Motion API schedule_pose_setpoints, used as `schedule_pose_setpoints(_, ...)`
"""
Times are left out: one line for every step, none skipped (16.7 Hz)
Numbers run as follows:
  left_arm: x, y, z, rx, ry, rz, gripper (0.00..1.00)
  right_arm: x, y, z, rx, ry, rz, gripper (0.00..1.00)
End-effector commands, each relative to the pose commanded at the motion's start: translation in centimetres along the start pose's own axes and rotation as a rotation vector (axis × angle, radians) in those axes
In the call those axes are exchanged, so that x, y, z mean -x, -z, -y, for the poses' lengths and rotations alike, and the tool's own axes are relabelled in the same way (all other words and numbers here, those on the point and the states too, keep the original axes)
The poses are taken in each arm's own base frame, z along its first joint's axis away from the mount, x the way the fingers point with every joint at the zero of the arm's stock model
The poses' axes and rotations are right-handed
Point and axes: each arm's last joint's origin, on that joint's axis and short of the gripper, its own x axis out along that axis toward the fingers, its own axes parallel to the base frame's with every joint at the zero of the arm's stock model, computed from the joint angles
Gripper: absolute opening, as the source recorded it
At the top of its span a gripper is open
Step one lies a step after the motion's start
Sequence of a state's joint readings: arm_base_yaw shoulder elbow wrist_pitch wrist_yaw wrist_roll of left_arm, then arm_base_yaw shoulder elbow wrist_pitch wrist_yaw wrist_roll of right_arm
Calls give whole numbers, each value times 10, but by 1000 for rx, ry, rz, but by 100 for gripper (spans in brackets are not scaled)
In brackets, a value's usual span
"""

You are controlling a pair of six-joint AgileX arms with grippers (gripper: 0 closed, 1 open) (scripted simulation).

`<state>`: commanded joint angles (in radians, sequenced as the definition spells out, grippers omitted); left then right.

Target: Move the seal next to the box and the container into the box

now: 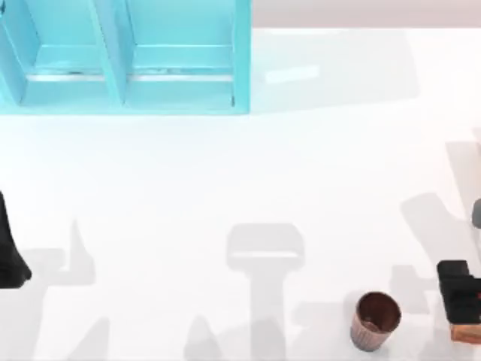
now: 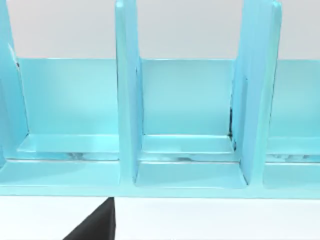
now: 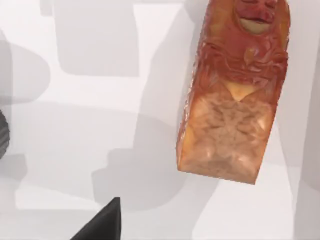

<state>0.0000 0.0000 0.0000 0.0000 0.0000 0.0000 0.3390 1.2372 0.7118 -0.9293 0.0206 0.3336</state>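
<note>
No brand, label or readable writing was visible on anything.

Right gripper (image 1: 460, 292) sat at the near right edge of the white table (image 1: 225, 188), directly over the seal (image 1: 467, 333), which poked out as a rust-orange corner just below the black gripper body. Whether its fingers were spread or pressed together could not be told; no contact with the seal was visible. In the right wrist view the seal (image 3: 232, 95) lay flat on the table, a blocky orange-brown figure with carved mottled relief and a paler end, apart from the one dark finger tip (image 3: 102, 222) at the frame edge.

The container (image 1: 374, 321), a round ribbed cup with a dark reddish-brown inside, stood upright on the table near the seal, just left of it, untouched by either gripper.

The box (image 1: 124, 56), light blue with upright dividers forming compartments, stood at the far left of the table, well apart from both seal and container. The left wrist view faced the box (image 2: 160, 125) head-on.

Left gripper (image 1: 11, 244) was parked at the left edge of the table, holding nothing; finger state could not be told.
</note>
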Motion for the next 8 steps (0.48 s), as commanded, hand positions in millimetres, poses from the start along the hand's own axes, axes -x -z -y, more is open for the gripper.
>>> schedule_pose_setpoints(0, 0, 0, 0, 0, 0, 100, 3, -1, -1, 0, 1, -1, 100)
schedule_pose_setpoints(0, 0, 0, 0, 0, 0, 100, 8, -3, -1, 0, 3, -2, 100)
schedule_pose_setpoints(0, 0, 0, 0, 0, 0, 100, 16, -6, -2, 1, 3, -3, 100)
schedule_pose_setpoints(0, 0, 0, 0, 0, 0, 100, 25, -8, -3, 2, 5, -7, 100)
schedule_pose_setpoints(0, 0, 0, 0, 0, 0, 100, 33, -9, -3, 4, 6, -14, 100)
schedule_pose_setpoints(0, 0, 0, 0, 0, 0, 100, 41, -10, -4, 6, 5, -16, 100)
schedule_pose_setpoints(0, 0, 0, 0, 0, 0, 100, 47, -11, -4, 6, 4, -12, 100)
schedule_pose_setpoints(0, 0, 0, 0, 0, 0, 100, 54, -12, -4, 5, 4, -8, 100)
